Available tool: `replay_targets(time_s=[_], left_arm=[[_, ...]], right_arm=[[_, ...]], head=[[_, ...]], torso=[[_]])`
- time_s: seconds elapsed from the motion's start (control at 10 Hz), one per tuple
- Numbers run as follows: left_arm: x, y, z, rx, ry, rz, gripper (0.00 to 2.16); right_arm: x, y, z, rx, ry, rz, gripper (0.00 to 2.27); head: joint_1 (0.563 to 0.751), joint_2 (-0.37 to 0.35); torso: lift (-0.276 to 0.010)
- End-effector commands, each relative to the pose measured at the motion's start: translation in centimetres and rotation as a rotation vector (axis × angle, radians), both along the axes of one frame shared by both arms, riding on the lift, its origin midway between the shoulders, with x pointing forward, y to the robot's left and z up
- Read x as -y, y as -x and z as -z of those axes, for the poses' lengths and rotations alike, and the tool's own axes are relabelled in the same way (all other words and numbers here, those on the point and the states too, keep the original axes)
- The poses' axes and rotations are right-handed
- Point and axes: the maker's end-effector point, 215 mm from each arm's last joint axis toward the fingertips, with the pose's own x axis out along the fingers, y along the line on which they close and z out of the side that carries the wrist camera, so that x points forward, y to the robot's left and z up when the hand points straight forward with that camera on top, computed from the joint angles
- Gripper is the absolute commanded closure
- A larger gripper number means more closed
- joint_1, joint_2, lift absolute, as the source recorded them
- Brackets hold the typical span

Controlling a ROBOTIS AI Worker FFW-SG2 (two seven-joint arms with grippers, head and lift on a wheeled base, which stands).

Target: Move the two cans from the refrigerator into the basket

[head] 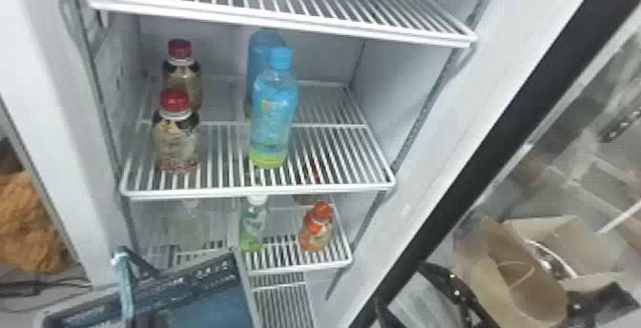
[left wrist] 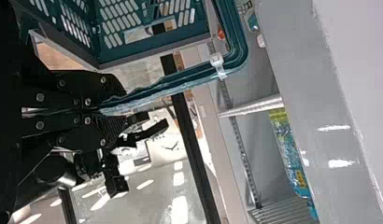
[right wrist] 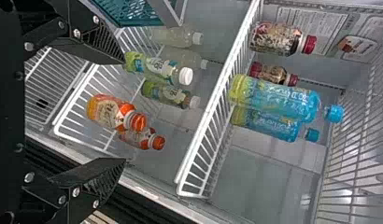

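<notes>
L tool (left wrist: 116, 112) shut beside basket (left wrist: 180, 42), R tool (head: 399, 282) agape, facing orange btl (right wrist: 108, 112).

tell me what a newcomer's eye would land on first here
Likely the blue bottles, upright on a refrigerator shelf right of red-capped bottles. Then the orange-capped bottle on the shelf below. The basket, lower left in the head view, is beside the left tool.

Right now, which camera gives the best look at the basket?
Left wrist view: the basket is close up there, slotted walls and all, with the left tool shut beside it. Head view has part of it, cut off by the bottom edge; right wrist view catches just a slotted piece at the top edge.
</notes>
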Motion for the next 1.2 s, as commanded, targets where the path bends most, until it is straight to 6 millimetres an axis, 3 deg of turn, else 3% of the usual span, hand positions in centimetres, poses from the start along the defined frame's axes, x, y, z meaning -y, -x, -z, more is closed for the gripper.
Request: replay_targets(time_s=[0.0, 1.1], left_arm=[[-0.04, 0.05, 0.05, -0.001, 0.000, -0.001, 1.20], [-0.29, 0.16, -0.08, -0.007, 0.012, -0.009, 1.20]], right_arm=[[0.07, 0.03, 0.07, -0.001, -0.007, 0.005, 0.34], [0.06, -0.46, -0.77, 0.020, -0.016, 0.011, 0.34]], head=[[0.695, -0.311], [0.695, -0.308]], torso=[[-0.025], [-0.025]])
